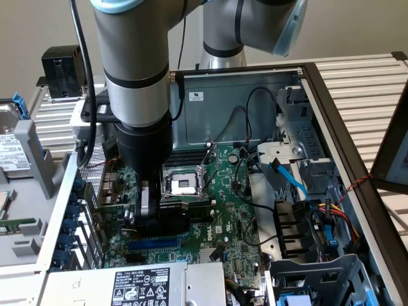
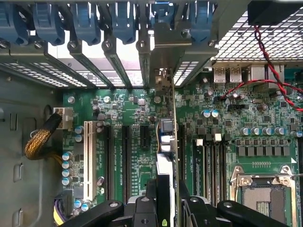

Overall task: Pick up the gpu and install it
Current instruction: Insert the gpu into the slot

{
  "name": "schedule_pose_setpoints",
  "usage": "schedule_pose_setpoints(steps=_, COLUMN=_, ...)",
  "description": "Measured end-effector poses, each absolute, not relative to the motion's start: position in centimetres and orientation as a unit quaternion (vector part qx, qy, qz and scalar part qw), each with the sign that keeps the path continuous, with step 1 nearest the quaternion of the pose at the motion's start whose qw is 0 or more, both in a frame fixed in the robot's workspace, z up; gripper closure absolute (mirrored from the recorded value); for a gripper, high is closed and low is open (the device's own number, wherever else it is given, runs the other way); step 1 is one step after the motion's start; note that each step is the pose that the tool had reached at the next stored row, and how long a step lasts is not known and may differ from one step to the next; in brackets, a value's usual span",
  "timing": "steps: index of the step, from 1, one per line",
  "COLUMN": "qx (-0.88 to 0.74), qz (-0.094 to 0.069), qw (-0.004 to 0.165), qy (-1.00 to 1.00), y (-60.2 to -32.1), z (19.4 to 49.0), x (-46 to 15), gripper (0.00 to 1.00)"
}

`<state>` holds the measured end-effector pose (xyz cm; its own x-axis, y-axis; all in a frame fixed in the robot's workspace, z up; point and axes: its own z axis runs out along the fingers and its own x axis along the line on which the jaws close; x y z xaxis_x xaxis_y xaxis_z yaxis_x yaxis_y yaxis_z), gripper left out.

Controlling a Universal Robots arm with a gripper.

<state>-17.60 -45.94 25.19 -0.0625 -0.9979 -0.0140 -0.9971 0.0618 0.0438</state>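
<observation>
Gpu [image 2: 166, 142] edge-on, apparently in hand [image 2: 166, 196]

Power supply label [image 1: 141, 286], case wall sticker [image 1: 196, 95]: print illegible

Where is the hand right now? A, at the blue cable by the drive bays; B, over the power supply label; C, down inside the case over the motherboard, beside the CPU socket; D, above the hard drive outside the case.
C: the hand sits low over the motherboard, just to the exterior view's left of the CPU socket, gripping the gpu edge-on.
</observation>
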Motion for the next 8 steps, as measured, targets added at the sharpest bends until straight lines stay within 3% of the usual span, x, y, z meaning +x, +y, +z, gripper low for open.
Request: schedule_pose_setpoints(steps=8, qx=0.679, qz=-0.023, qw=0.008, qy=-0.734, y=-46.02, z=25.09, x=-17.53, gripper=0.73)
